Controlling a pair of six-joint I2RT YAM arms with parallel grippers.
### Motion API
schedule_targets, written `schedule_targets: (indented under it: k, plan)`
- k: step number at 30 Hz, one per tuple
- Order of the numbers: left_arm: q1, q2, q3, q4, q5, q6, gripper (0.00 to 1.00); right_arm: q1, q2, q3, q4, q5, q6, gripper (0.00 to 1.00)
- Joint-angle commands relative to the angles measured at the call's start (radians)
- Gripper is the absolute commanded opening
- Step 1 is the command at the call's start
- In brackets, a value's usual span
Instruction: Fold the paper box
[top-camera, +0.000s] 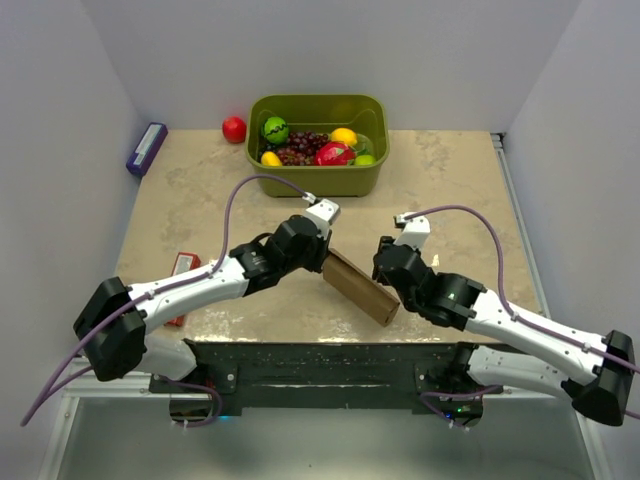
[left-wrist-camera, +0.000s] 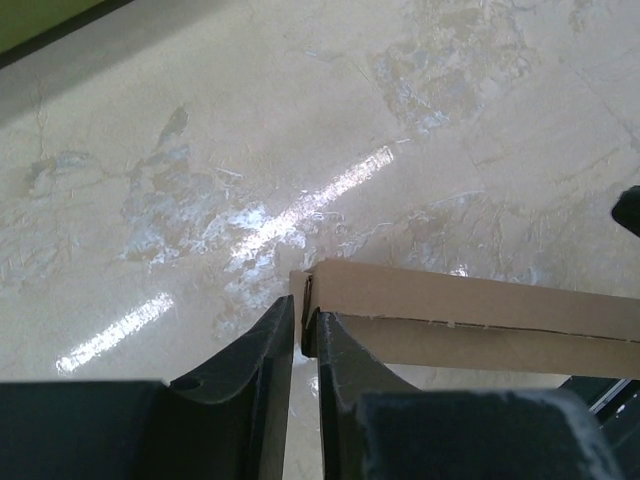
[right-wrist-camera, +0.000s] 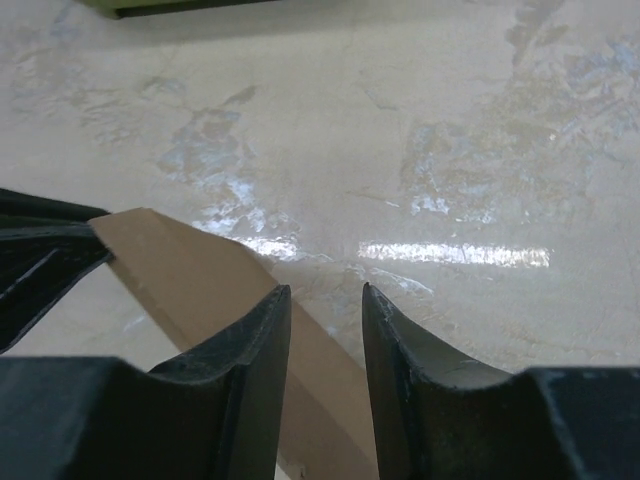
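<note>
The plain brown thin cardboard box (top-camera: 360, 287) lies near the front of the beige table (top-camera: 450, 180). It already looks like a long tube, and we think its ends still need closing. Our left gripper (left-wrist-camera: 302, 305) is nearly shut, pinching one box corner. Our right gripper (right-wrist-camera: 327, 295) is open, holding nothing. The end flaps are hard to see

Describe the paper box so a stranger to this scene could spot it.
Find the green fruit tub at the table's far edge, then come toward the arms. Between them is the paper box, one end pinched by the left gripper. It alone is plain brown cardboard; the nearby pack is red.
</note>
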Motion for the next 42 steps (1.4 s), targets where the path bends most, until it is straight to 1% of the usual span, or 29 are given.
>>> schedule_targets:
  k: [1, 2, 7, 15, 22, 26, 31, 42]
  plan:
    - [-0.012, 0.037, -0.024, -0.07, 0.054, 0.028, 0.18, 0.005, -0.049, 0.044, 0.051, -0.104, -0.186, 0.33]
    - [-0.012, 0.04, -0.021, -0.068, 0.056, 0.03, 0.18, 0.005, -0.051, 0.049, 0.055, -0.142, -0.215, 0.32]
    - [-0.012, 0.047, -0.021, -0.067, 0.058, 0.03, 0.16, 0.017, -0.056, 0.069, 0.044, -0.191, -0.286, 0.27]
    - [-0.013, 0.054, -0.016, -0.068, 0.059, 0.031, 0.15, 0.063, -0.046, 0.06, 0.051, -0.217, -0.338, 0.31]
    - [-0.015, 0.054, -0.016, -0.067, 0.058, 0.027, 0.15, 0.106, 0.006, 0.064, 0.035, -0.151, -0.351, 0.34]
    - [-0.016, 0.054, -0.016, -0.067, 0.058, 0.025, 0.15, 0.112, 0.016, 0.049, 0.055, -0.145, -0.358, 0.34]
    - [-0.019, 0.053, -0.015, -0.067, 0.058, 0.022, 0.14, 0.134, 0.041, 0.038, 0.054, -0.116, -0.355, 0.29]
    - [-0.022, 0.045, -0.016, -0.068, 0.051, 0.015, 0.14, 0.152, 0.075, 0.017, 0.055, -0.085, -0.342, 0.24]
